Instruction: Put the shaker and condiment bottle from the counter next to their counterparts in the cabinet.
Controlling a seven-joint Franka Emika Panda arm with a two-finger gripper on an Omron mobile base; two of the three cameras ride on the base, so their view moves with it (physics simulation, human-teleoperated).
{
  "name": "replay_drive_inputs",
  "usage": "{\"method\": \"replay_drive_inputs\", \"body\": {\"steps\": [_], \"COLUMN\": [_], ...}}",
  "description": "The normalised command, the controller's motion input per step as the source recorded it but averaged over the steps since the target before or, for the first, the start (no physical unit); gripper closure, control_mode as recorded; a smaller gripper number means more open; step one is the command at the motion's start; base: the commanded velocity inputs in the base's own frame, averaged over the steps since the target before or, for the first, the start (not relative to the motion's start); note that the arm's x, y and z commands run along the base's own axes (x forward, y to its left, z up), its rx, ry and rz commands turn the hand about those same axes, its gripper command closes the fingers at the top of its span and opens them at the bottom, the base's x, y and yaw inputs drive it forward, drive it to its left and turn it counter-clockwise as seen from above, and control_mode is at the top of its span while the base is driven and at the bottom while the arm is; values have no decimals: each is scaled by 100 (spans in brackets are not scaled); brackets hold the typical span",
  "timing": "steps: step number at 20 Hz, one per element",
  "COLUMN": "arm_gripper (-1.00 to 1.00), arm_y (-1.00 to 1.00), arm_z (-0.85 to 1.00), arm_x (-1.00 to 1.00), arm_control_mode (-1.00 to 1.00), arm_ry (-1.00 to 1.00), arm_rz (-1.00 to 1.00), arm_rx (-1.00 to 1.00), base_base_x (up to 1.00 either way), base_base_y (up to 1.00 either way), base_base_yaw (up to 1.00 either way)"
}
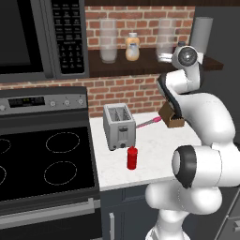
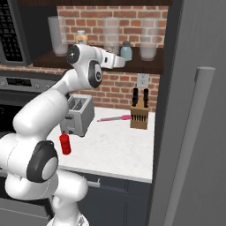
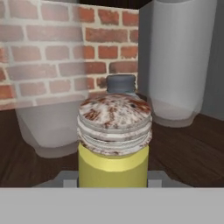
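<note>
The shaker point(image 3: 113, 144), yellow-green with a mottled grey-brown cap, stands upright between my fingers point(image 3: 65, 179). My gripper point(image 3: 113, 181) is shut on it, low over the cabinet point(image 2: 48, 59) shelf. Just behind it shows the grey top of the pale blue shaker point(image 3: 121, 83) point(image 2: 126, 50), with a tall glass jar point(image 3: 179, 57) on either side. The peach-orange bottle point(image 1: 132, 47) with a white cap stands further left on the shelf. The red condiment bottle point(image 1: 132, 158) point(image 2: 65, 144) stands upright on the counter in front of the toaster.
A silver toaster point(image 1: 119, 125), a knife block point(image 2: 139, 115) and a pink-handled utensil point(image 2: 115, 118) are on the white counter point(image 2: 114, 150). The stove point(image 1: 42, 159) and microwave point(image 1: 28, 37) are to the left, and a grey fridge point(image 2: 194, 110) is to the right.
</note>
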Motion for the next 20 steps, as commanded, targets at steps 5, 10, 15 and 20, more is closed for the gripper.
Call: {"method": "replay_drive_inputs", "body": {"steps": [5, 10, 15, 20], "arm_gripper": [100, 100, 100, 100], "arm_y": [-3, -4, -5, -3], "arm_z": [0, -6, -12, -8], "arm_x": [17, 10, 17, 32], "arm_control_mode": [-100, -100, -100, -100], "arm_ry": [-1, -1, 0, 0], "arm_rz": [0, 0, 0, 0], "arm_rx": [1, 0, 0, 0], "base_base_x": [0, 0, 0, 0], "base_base_y": [0, 0, 0, 0], "base_base_yaw": [0, 0, 0, 0]}}
